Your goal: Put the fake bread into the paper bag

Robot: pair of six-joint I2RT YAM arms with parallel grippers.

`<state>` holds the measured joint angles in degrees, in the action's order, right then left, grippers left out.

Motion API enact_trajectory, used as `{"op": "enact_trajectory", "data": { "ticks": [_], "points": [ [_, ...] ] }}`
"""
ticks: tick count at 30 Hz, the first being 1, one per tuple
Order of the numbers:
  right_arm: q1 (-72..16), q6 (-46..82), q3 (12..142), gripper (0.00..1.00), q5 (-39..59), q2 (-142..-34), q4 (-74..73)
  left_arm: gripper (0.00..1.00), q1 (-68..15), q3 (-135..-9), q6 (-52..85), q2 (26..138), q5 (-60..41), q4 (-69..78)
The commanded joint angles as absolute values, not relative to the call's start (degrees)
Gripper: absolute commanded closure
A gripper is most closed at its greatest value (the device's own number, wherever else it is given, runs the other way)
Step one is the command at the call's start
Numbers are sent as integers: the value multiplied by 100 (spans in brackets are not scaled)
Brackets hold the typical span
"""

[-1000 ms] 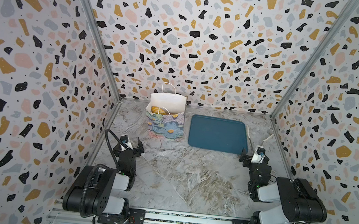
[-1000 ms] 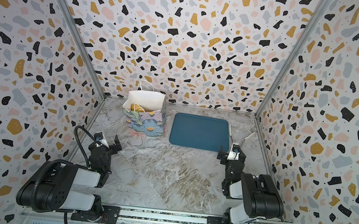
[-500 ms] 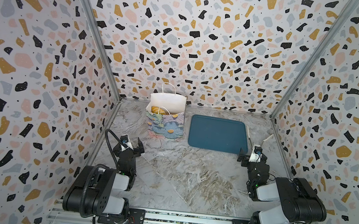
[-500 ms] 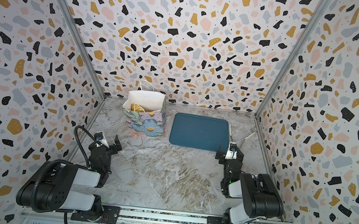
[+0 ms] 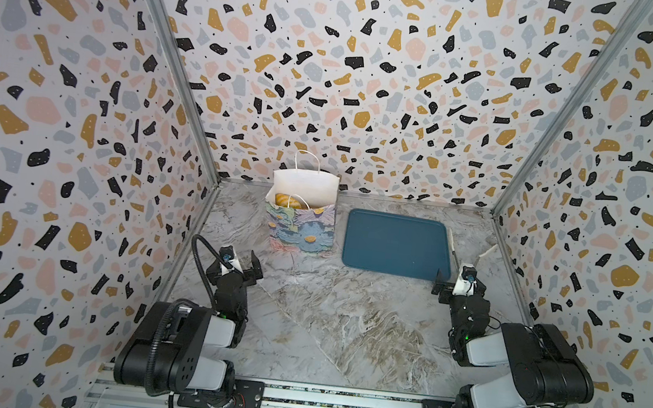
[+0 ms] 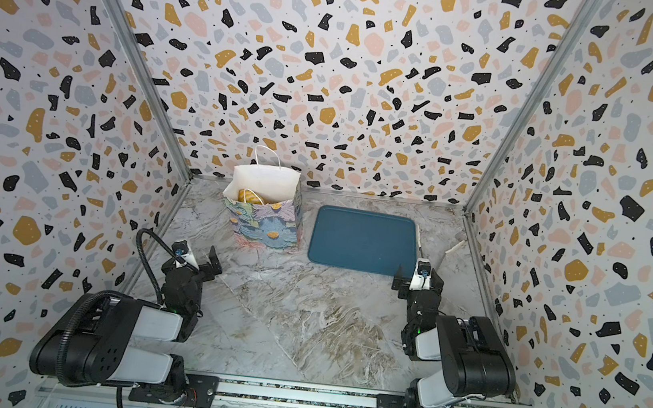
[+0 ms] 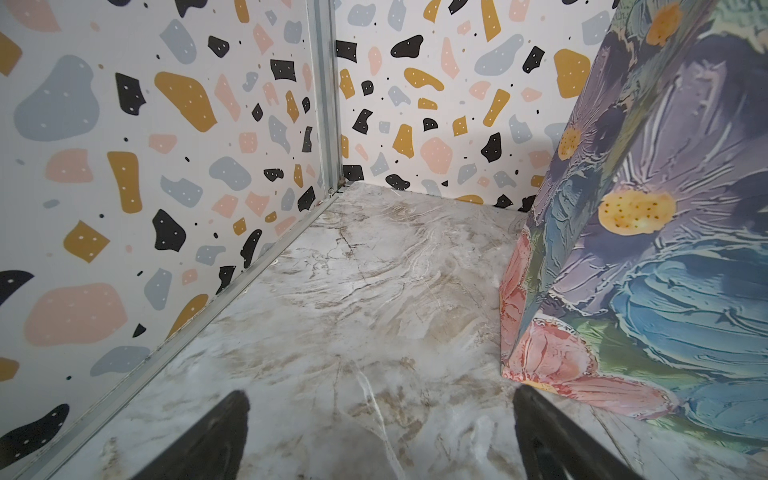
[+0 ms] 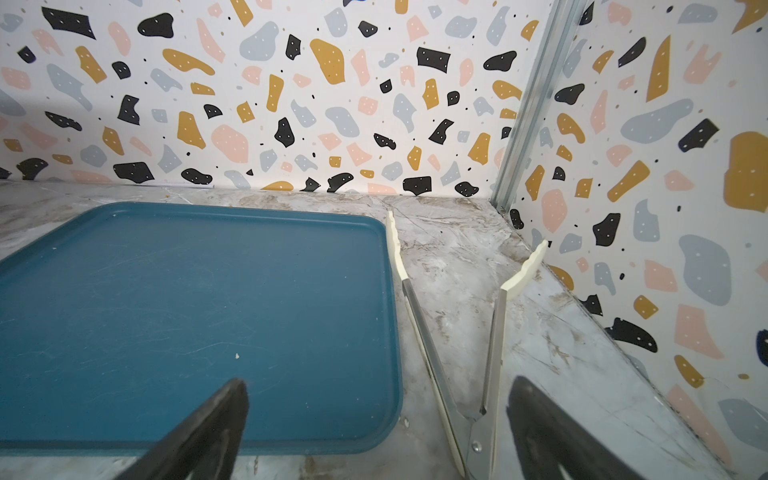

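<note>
Fake bread [image 5: 289, 201] inside the upright paper bag [image 5: 301, 229], centre frame, left of a teal tray [image 5: 395, 244]; left end effector [image 5: 237, 264] and right end effector [image 5: 458, 285] both wide, empty.

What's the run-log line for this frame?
left claw open, empty | right claw open, empty | fake bread visible inside paper bag | no bread on tray | tongs beside tray

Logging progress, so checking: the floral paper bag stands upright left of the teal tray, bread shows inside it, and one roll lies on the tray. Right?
Not quite: no roll lies on the tray; the right wrist view shows its surface bare. The rest holds: in both top views the paper bag stands upright left of the tray, with bread showing inside.
</note>
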<state>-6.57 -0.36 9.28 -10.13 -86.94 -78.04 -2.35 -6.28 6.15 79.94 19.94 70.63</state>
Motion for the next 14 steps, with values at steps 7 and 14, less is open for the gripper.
{"op": "enact_trajectory", "data": {
  "ticks": [7, 14],
  "points": [
    [-677, -70, 977, 1, -1067, -8696, -7909, 1, -264, -721, 519, 7937, 1974, 7240],
    [-612, -29, 990, 1, -948, -8670, -7844, 0, -264, -721, 519, 7937, 1973, 7242]
  ]
}}
